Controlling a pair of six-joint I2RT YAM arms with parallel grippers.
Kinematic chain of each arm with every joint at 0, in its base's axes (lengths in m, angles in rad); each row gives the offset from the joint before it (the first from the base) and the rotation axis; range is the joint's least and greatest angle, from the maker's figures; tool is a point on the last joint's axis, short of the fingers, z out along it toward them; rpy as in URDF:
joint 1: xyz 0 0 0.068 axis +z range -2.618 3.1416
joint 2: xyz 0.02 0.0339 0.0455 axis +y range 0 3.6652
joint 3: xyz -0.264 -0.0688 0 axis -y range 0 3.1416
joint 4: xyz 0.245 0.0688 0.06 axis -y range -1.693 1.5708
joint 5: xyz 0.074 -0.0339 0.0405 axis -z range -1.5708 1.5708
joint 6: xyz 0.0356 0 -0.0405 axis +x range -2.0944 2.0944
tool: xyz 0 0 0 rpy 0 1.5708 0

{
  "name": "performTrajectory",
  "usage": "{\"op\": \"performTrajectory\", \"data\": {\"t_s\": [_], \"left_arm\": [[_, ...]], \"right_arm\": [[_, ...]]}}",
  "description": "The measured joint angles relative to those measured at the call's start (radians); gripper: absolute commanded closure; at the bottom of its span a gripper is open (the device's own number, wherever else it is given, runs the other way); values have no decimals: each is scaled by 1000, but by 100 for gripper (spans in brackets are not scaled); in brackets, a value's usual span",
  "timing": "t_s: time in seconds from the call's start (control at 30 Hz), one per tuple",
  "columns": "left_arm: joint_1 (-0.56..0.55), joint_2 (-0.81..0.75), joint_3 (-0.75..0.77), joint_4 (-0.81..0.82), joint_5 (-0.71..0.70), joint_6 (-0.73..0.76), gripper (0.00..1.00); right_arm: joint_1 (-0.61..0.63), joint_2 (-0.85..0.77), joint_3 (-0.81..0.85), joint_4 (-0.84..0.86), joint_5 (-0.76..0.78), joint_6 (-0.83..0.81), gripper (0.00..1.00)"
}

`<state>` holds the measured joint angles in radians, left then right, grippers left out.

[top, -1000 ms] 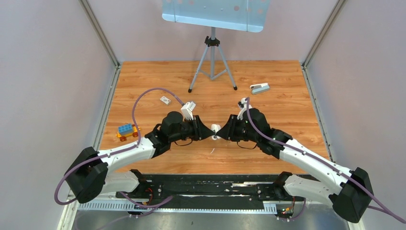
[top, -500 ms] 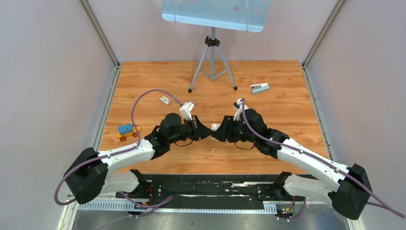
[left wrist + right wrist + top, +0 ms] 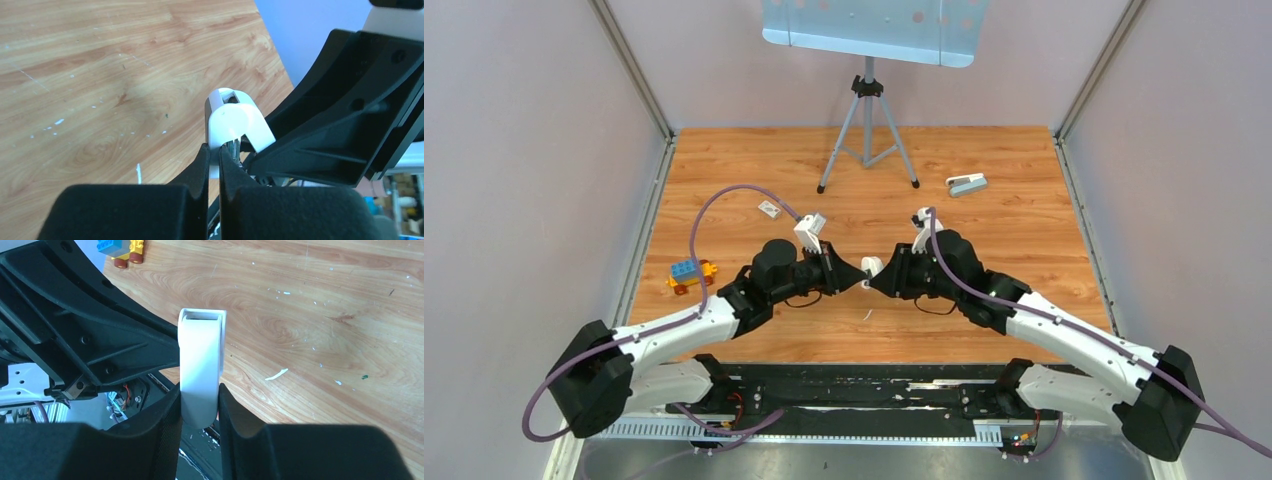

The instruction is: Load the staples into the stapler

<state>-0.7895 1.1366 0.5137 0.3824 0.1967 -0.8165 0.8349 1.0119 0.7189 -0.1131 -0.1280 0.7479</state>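
The stapler [image 3: 873, 266] hangs above the middle of the wooden table, held between both grippers. My left gripper [image 3: 861, 279] is shut on a thin whitish half of it [image 3: 232, 120]; in the left wrist view my gripper [image 3: 214, 150] pinches that flat edge. My right gripper [image 3: 878, 279] is shut on the other, white half [image 3: 200, 350]; in the right wrist view my gripper [image 3: 199, 390] clamps its rounded end. Thin metal strips [image 3: 233, 149] show between the two halves; I cannot tell whether they are the staples. No loose staples show on the table.
A small white carton [image 3: 770, 209] lies back left. A grey and white object [image 3: 966, 184] lies back right. A tripod [image 3: 867, 130] stands at the back centre. A toy of coloured blocks [image 3: 689, 272] sits at the left. A white sliver [image 3: 867, 315] lies under the grippers.
Both grippers, still holding the stapler between them, have shifted slightly to the left. The left arm's elbow has swung a little leftward.
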Motion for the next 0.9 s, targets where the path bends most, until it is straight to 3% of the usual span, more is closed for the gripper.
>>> {"op": "performTrajectory", "data": {"t_s": [0.5,0.9], "left_arm": [[-24,-175,-30,-124,-66,438,100],[-34,-217,-76,-81,-51,583,100]], "right_arm": [[8,-52,20,5,-28,-113,81],[-36,-44,50,-27,-136,-228,80]]}}
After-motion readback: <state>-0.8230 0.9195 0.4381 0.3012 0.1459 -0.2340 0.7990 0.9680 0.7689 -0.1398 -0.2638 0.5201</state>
